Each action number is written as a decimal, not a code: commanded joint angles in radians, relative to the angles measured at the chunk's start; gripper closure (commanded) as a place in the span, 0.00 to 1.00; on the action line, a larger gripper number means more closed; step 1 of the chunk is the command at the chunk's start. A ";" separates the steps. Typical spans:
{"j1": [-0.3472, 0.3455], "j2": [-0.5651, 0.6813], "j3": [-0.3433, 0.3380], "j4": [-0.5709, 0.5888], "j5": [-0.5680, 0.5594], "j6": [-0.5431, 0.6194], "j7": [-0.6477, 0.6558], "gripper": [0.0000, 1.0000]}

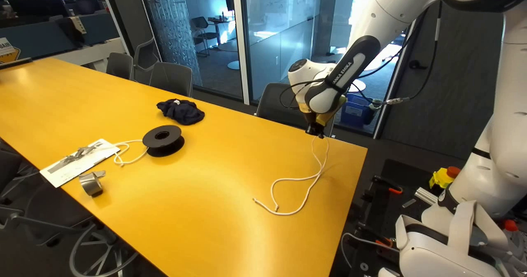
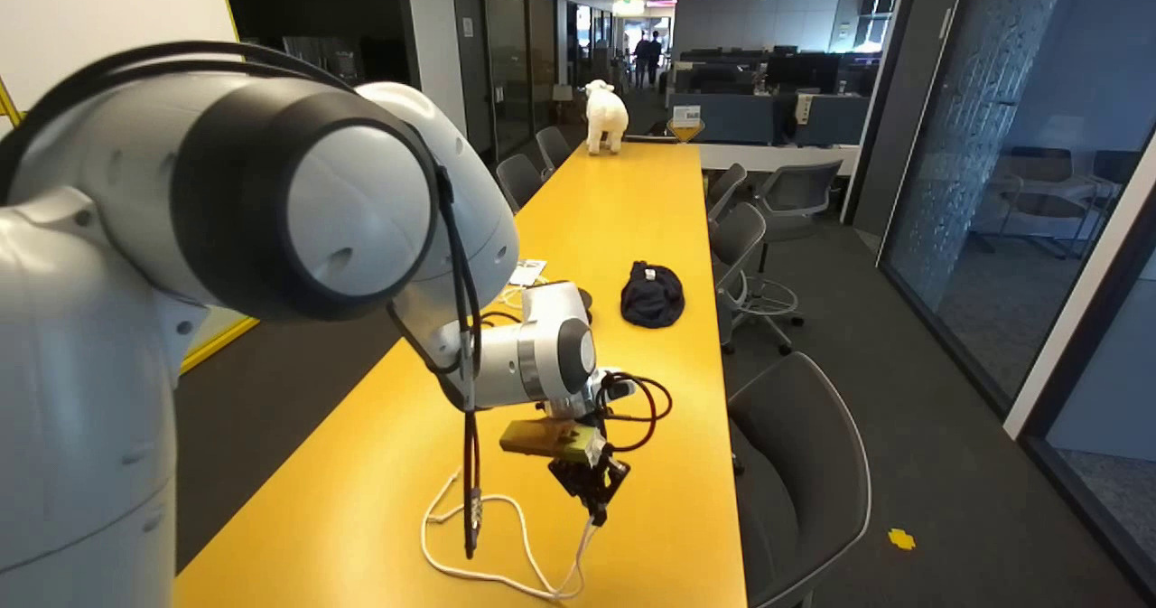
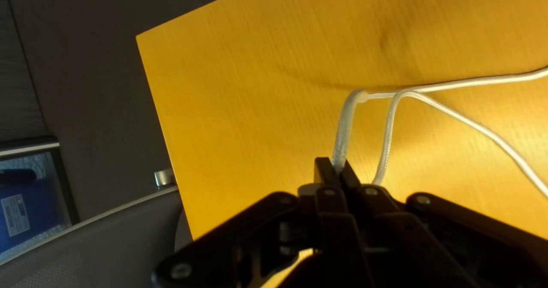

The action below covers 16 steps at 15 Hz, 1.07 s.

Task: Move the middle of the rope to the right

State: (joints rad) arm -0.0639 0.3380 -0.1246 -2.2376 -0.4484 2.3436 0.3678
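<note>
The white rope (image 1: 319, 174) lies on the yellow table (image 1: 230, 174) near the robot's end, with part of it lifted. It also shows in an exterior view (image 2: 479, 575). My gripper (image 1: 316, 133) is shut on the rope and holds it well above the table near the far corner. In an exterior view the gripper (image 2: 597, 516) is near the chair-side edge. In the wrist view one strand of rope (image 3: 343, 134) runs between the fingertips (image 3: 337, 170). A second strand passes behind the right finger. Two loose ends lie on the table in a curve.
A black spool (image 1: 162, 136), another white cord (image 1: 132, 161), a white card with grey pieces (image 1: 78, 164), a tape roll (image 1: 90, 183) and a dark cloth (image 1: 181, 111) lie farther along the table. A chair (image 2: 804, 481) stands beside the edge near the gripper.
</note>
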 commanded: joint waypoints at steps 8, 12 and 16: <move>-0.018 0.279 -0.121 0.222 0.033 0.021 -0.030 0.99; -0.047 0.353 -0.144 0.300 0.067 0.021 -0.044 0.99; -0.072 0.408 -0.147 0.354 0.107 0.028 -0.067 0.99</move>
State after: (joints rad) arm -0.1250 0.6978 -0.2644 -1.9443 -0.3855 2.3611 0.3433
